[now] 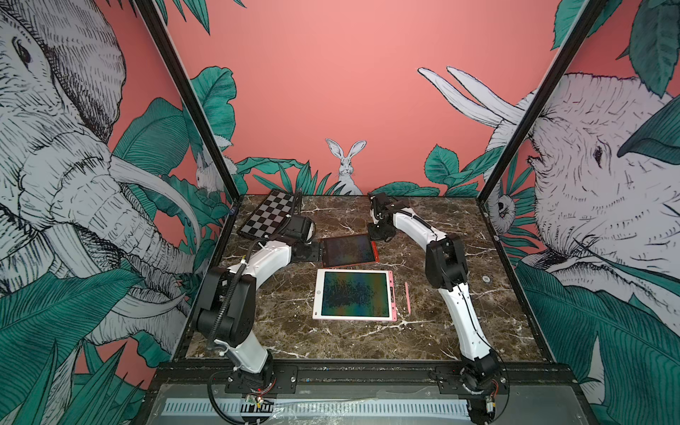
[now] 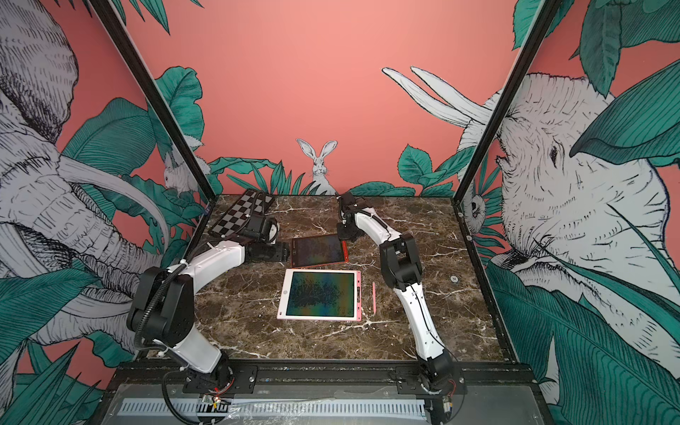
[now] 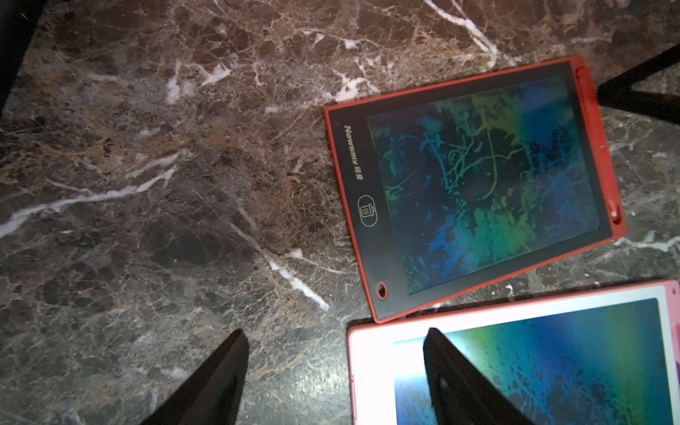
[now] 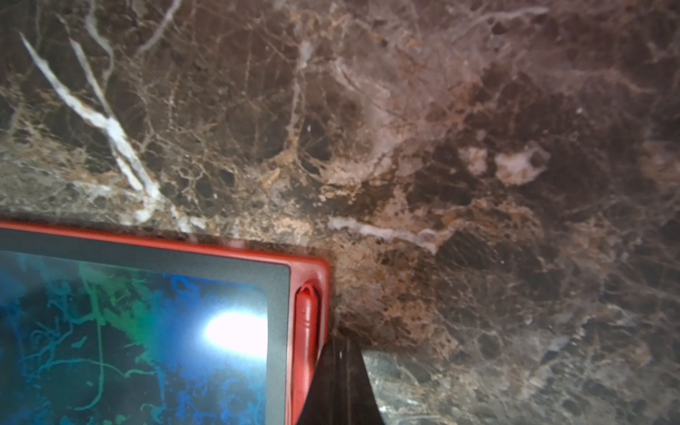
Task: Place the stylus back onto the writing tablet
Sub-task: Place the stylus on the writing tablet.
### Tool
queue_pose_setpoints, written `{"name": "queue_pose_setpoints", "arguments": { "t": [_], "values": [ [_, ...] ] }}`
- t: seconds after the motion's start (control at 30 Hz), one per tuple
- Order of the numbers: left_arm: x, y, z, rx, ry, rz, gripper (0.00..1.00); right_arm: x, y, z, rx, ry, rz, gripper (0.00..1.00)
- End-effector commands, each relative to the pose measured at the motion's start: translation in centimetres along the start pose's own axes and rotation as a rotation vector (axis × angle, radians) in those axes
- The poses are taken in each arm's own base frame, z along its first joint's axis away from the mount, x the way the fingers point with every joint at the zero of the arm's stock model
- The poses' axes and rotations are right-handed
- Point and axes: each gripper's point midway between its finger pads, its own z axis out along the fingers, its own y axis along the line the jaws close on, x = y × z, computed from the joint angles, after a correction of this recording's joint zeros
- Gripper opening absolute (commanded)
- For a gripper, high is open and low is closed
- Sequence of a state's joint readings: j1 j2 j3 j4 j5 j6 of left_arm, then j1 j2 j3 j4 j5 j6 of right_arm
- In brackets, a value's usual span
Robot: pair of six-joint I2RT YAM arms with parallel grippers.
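Flat on brown marble table [image 1: 287, 312], near its mid, screen up: pink tablet [image 1: 355, 295]. At that tablet's 3 o'clock, loose on the marble, not touching it, narrow strip of table between: pink stylus [image 1: 407, 298], laid approx along the 12–6 line. At pink tablet's 12 o'clock, just beside it & turned a bit off square: red tablet [image 1: 349, 250], also screen up, scribbles on the screen. Docked in the groove along red tablet's 3 o'clock edge, clearest in right wrist view: red stylus [image 4: 307, 316]. At red tablet's 9 o'clock, just beside its edge: left gripper [image 3: 335, 333], fingers [image 3: 220, 368] spread apart, nothing pinched, only marble & a corner of pink tablet showing in the gap in left wrist view; contact w/ either tablet not clear. At red tablet's approx 2 o'clock corner: right gripper [image 4: 339, 346], pointed down, fingers pressed together, nothing between them, tip just beside the red edge by the docked stylus; touching or not, can't tell. Far back at table's 10–11 o'clock corner, partly behind left arm: chessboard [image 1: 266, 217]. At approx 3 o'clock of table, beyond right arm: small round disc [image 1: 487, 279].
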State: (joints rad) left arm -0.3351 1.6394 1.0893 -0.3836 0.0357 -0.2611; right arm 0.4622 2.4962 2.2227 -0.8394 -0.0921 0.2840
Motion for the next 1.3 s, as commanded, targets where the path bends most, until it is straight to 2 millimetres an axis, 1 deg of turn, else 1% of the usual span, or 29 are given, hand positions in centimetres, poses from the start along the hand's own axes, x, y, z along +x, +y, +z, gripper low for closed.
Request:
{"name": "queue_pose_setpoints", "arguments": {
  "t": [0.0,0.1,0.47,0.77,0.9,1.07,1.27],
  "values": [
    [-0.7,0.1,-0.8,-0.009,-0.022,-0.003,0.78,-1.3,0.3,-3.0,-0.008,-0.048,-0.009,0.03],
    [-0.7,0.0,-0.7,-0.008,-0.019,-0.004,0.78,-1.3,0.6,-3.1,-0.024,-0.050,-0.009,0.03],
    [-0.5,0.2,-0.6,-0.016,-0.016,-0.005,0.79,-1.1,1.4,-3.0,-0.069,-0.048,-0.005,0.08],
    [-0.5,0.2,-0.4,-0.012,-0.014,-0.010,0.79,-0.8,1.3,-2.7,-0.065,-0.036,-0.008,0.15],
    [-0.4,0.2,-0.4,-0.011,-0.012,-0.007,0.79,-0.7,1.2,-2.4,-0.060,-0.032,-0.011,0.15],
    [-0.5,0.1,-0.5,-0.010,-0.015,-0.006,0.79,-0.8,1.0,-2.3,-0.050,-0.029,-0.018,0.11],
    [-0.5,0.1,-0.4,-0.011,-0.012,-0.008,0.79,-0.8,1.0,-1.9,-0.052,-0.017,-0.032,0.08]
  ]
}}
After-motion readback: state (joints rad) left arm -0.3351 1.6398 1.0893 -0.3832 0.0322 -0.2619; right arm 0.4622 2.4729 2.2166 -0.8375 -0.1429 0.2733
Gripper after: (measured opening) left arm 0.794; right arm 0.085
